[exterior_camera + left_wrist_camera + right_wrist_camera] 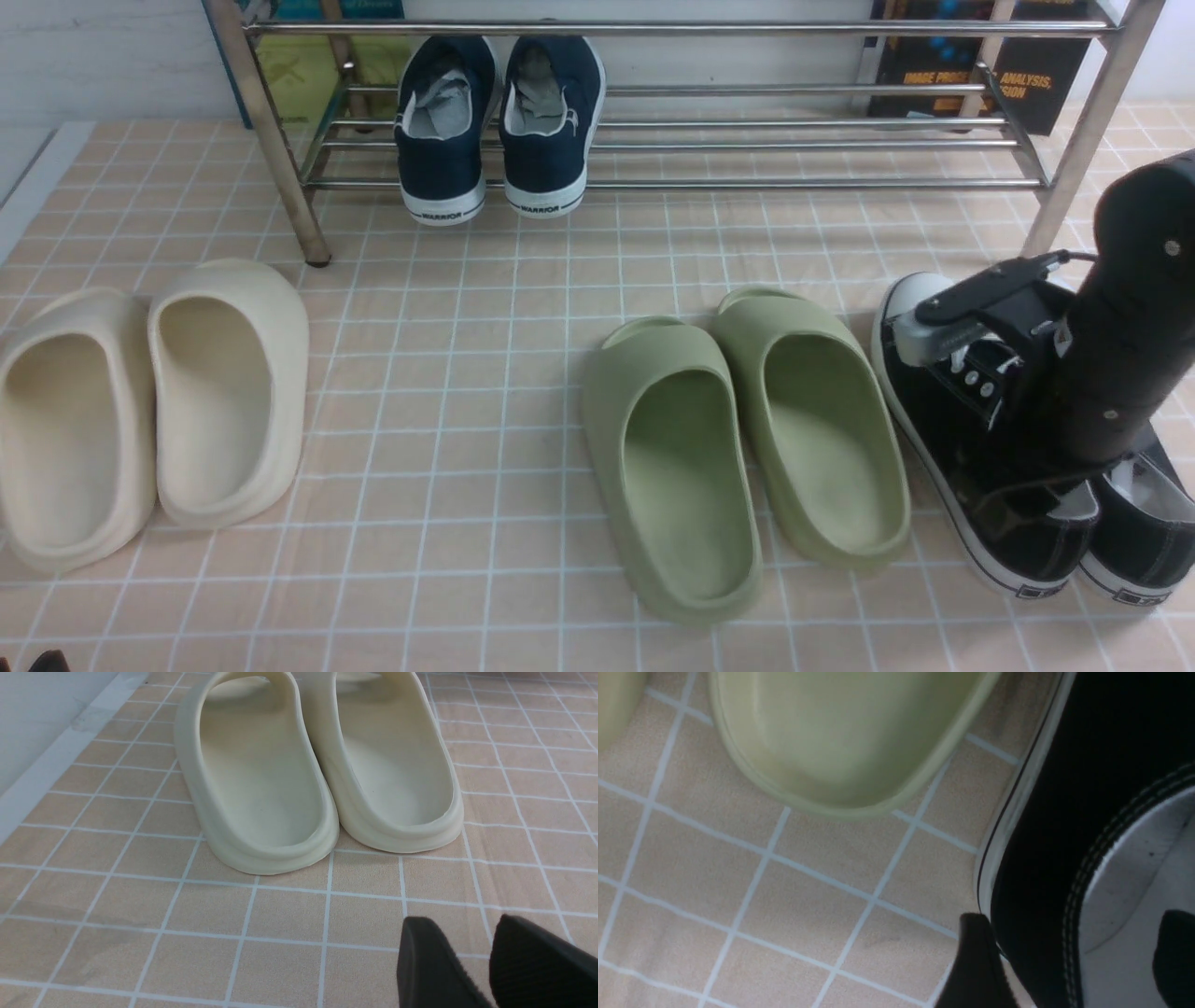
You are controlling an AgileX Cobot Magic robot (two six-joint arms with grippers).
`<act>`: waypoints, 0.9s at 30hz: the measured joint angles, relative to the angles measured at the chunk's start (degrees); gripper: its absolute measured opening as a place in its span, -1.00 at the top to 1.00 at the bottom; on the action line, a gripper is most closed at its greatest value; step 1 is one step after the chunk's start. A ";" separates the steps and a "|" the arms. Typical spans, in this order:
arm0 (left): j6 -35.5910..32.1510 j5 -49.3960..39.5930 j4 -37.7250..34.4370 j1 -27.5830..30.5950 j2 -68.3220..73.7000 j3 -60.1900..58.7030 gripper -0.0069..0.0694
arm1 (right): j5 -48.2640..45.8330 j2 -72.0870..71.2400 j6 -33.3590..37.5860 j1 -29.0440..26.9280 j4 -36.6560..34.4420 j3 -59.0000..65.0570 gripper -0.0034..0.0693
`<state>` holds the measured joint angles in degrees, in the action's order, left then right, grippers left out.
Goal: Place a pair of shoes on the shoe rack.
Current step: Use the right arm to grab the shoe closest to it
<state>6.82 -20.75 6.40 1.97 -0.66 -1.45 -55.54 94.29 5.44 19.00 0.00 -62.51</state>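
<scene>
The two black canvas sneakers stand side by side on the tiled floor at the front right, the left one [934, 420] and the right one [1144, 541], toes toward the shoe rack [653, 145]. My right arm [1120, 355] reaches down over them. In the right wrist view my right gripper [1069, 924] is open. One of its fingers [976, 961] is outside the left sneaker's [1087, 765] side wall and the other is above the grey insole. My left gripper [460, 921] hangs empty over bare tiles, its fingertips nearly together.
Navy "WARRIOR" sneakers [495, 121] sit on the rack's left part. Green foam slippers [738, 448] lie just left of the black sneakers. Cream slippers [149, 401] lie at the front left, also in the left wrist view [317, 765]. Books [971, 75] stand behind the rack.
</scene>
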 joint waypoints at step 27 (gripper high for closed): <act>0.00 -0.07 3.15 0.00 0.00 0.00 0.19 | -3.36 -9.62 -0.13 0.06 -1.25 -0.80 0.91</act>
<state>6.82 -20.82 9.54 1.97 -0.66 -1.45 -58.90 84.67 5.30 19.06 -1.25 -63.31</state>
